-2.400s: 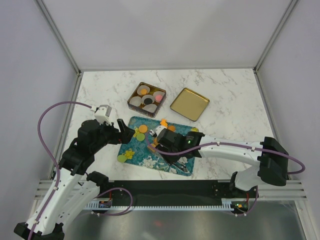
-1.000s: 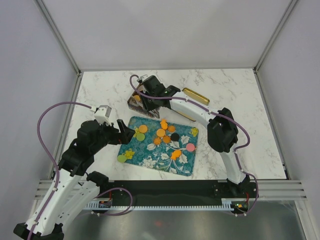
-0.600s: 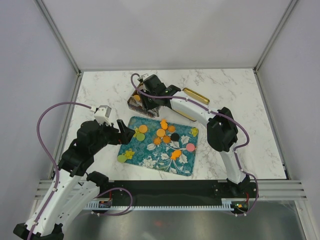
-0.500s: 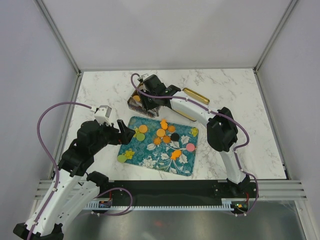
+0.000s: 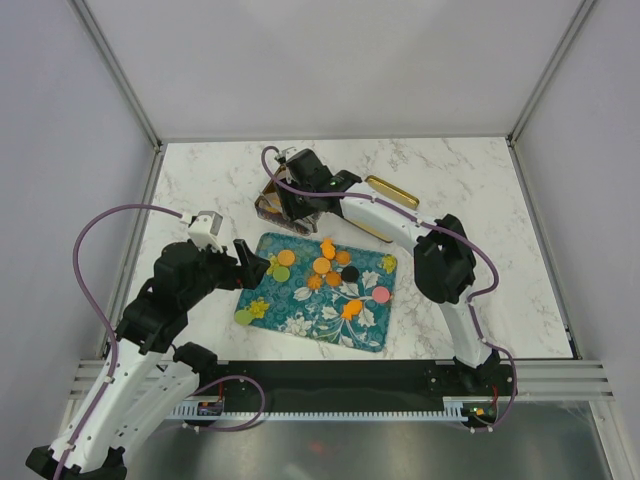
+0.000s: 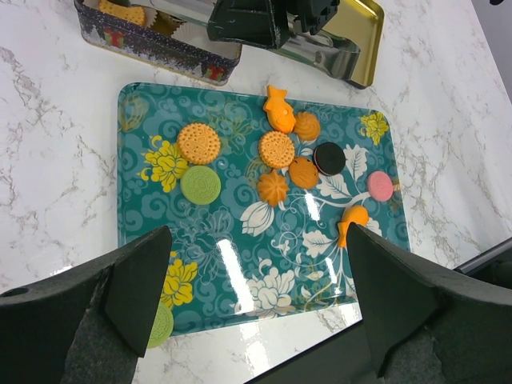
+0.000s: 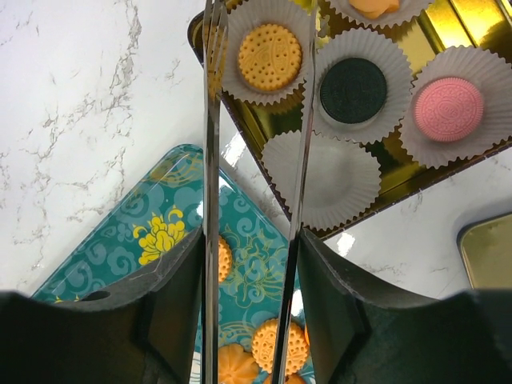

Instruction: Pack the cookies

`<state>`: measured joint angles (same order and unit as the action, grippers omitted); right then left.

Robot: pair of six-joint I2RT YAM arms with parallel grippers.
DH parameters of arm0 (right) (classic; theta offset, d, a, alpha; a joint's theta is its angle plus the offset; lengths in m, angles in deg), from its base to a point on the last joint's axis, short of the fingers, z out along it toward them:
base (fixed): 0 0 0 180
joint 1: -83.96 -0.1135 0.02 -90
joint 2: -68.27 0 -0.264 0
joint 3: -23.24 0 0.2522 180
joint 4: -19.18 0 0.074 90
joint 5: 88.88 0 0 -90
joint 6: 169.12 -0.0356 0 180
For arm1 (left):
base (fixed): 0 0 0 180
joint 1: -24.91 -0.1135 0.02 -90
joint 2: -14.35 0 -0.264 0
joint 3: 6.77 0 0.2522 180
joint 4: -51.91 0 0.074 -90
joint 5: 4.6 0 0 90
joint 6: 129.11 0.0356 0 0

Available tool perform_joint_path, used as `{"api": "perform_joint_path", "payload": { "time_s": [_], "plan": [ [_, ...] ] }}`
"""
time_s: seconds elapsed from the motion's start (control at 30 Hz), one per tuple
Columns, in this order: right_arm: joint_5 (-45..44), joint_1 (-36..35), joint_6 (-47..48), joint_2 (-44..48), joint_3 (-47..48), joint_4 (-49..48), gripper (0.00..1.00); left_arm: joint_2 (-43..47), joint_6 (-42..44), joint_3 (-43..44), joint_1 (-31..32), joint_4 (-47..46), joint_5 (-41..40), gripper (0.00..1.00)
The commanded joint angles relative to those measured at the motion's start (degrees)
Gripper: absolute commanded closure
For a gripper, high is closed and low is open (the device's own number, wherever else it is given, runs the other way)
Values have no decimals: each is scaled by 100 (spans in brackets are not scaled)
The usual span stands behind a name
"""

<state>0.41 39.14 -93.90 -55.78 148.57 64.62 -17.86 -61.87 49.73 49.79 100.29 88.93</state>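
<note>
The right tool (image 7: 262,16) is part open and holding metal tongs, an orange cookie (image 7: 270,58) under it. The left tool (image 6: 260,240) is open wide over the tray (image 6: 144,216).

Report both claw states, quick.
Left claw: open, holding nothing.
Right claw: part open, holding metal tongs, above the orange cookie in its paper cup.

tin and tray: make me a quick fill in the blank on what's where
In the right wrist view, the lowest paper cup in the tin is ___. The tray holds one black cookie and one ___ cookie. The right gripper hangs part open over the ___.
Missing words: empty; pink; tin.
</note>
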Motion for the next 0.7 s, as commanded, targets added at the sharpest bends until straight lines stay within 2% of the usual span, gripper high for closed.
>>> {"api": "perform_joint_path", "payload": {
  "time_s": [0.0, 0.17, 0.4, 0.67],
  "plan": [
    [27, 8, -33, 476, 23, -215, 45, 39, 167, -3, 34, -112, -72, 2],
    [53, -1, -112, 1153, -336, -83, 46, 83, 158, -11, 34, -104, -107, 2],
    [-384, -421, -103, 2760, -2267, -127, 46, 83, 158, -3, 43, -104, -98, 2],
    [-544, -1090, -410, 3703, -3949, -171, 46, 74, 158, -3, 52, -104, -89, 2]
  ]
}}
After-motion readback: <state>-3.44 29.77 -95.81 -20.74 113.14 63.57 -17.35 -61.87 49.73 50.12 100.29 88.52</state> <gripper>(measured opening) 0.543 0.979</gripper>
